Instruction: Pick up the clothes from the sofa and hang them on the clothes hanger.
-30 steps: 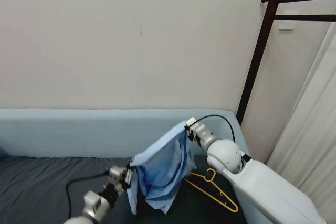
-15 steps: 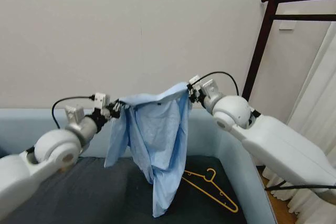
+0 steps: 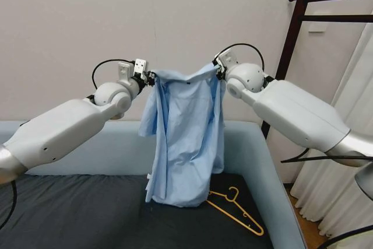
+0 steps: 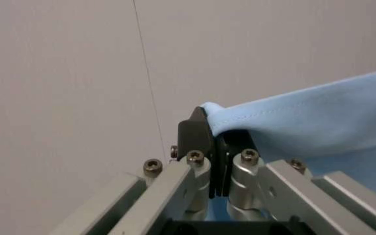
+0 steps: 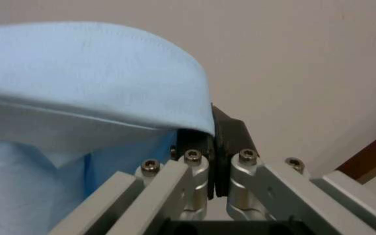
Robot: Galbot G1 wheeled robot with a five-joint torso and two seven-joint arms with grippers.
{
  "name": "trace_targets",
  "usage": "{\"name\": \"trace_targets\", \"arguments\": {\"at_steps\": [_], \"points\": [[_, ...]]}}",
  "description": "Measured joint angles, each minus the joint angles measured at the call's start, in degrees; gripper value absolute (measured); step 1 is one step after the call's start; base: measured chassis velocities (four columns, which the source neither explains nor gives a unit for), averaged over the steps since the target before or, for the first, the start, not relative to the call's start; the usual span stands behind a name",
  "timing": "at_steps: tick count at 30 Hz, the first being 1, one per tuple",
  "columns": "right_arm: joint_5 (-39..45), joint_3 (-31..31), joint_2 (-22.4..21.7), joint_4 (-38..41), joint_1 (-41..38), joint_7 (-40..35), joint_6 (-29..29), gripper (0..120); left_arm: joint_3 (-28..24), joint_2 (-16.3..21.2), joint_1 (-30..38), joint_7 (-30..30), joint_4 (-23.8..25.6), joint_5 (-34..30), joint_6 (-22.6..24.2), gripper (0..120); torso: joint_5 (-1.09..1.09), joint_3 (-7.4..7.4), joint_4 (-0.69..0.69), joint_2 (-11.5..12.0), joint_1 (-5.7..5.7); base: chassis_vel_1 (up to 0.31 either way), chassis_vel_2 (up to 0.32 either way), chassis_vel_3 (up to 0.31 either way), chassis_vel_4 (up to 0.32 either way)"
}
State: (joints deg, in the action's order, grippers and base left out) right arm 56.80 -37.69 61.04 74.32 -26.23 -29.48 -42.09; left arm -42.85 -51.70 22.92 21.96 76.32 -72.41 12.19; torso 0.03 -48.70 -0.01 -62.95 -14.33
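My left gripper (image 3: 151,76) and right gripper (image 3: 217,67) each have fingers clenched on the shirt (image 3: 186,138), which I hold spread above the sofa (image 3: 70,144).

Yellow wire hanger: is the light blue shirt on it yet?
No, the yellow wire hanger lies bare on the dark sofa seat.

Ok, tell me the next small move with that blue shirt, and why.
Probably lower it toward the sofa seat, both arms together. The left gripper and right gripper are each shut on the top edge of the blue shirt, it hangs spread above the sofa, and the yellow hanger lies on the seat.
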Motion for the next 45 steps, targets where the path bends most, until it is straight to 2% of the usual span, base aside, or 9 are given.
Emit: {"name": "trace_targets", "arguments": {"at_steps": [6,7,11,22,25,30,33,38,45], "points": [[6.16,-0.46,-5.47,12.79,2.24,-5.81,-0.03,0,5.24,5.20,-4.15,6.02,13.55,-1.65,2.64,0,0.02,0.02,-0.01,-0.01,0.03,0.000,0.000,0.000,0.000],[6.16,-0.46,-5.47,12.79,2.24,-5.81,-0.03,0,5.24,5.20,-4.15,6.02,13.55,-1.65,2.64,0,0.02,0.02,-0.01,-0.01,0.03,0.000,0.000,0.000,0.000],[12.54,-0.10,-10.60,25.21,3.35,-12.14,-0.04,0,12.75,11.75,-10.54,11.25,28.13,-4.69,5.24,0,0.00,0.03,-0.02,-0.01,0.03,0.000,0.000,0.000,0.000],[23.76,3.67,-18.82,39.42,1.25,-18.55,-0.04,0,24.47,27.15,-16.59,13.39,46.65,-12.01,7.25,0,0.00,0.03,0.00,-0.02,0.03,0.000,0.000,0.000,0.000],[26.97,4.71,-20.94,42.62,0.95,-18.93,-0.04,0,31.86,30.64,-21.67,12.41,50.46,-12.71,8.28,0,0.01,0.04,-0.01,-0.02,0.04,0.000,0.000,0.000,0.000],[32.36,5.62,-20.20,44.48,1.02,-21.47,-0.04,0,37.79,31.96,-28.75,12.24,52.30,-12.59,9.50,0,0.00,0.03,-0.01,-0.03,0.04,0.000,0.000,0.000,0.000],[31.29,6.08,-17.64,44.46,3.81,-23.18,-0.03,0,38.45,30.65,-33.88,11.40,51.57,-7.88,8.39,0,0.01,0.03,-0.01,-0.04,0.05,0.000,0.000,0.000,0.000],[21.22,7.98,-11.90,39.72,21.58,-22.22,0.04,0,37.51,23.20,-47.74,12.03,45.75,1.54,7.52,0,0.00,0.00,0.01,-0.02,0.02,0.000,0.000,0.000,0.000],[10.01,9.06,-4.05,26.91,35.22,-18.13,0.10,0,31.36,15.52,-51.60,11.29,34.26,9.52,5.53,0,0.01,0.00,-0.02,-0.01,0.02,0.000,0.000,0.000,0.000]]}}
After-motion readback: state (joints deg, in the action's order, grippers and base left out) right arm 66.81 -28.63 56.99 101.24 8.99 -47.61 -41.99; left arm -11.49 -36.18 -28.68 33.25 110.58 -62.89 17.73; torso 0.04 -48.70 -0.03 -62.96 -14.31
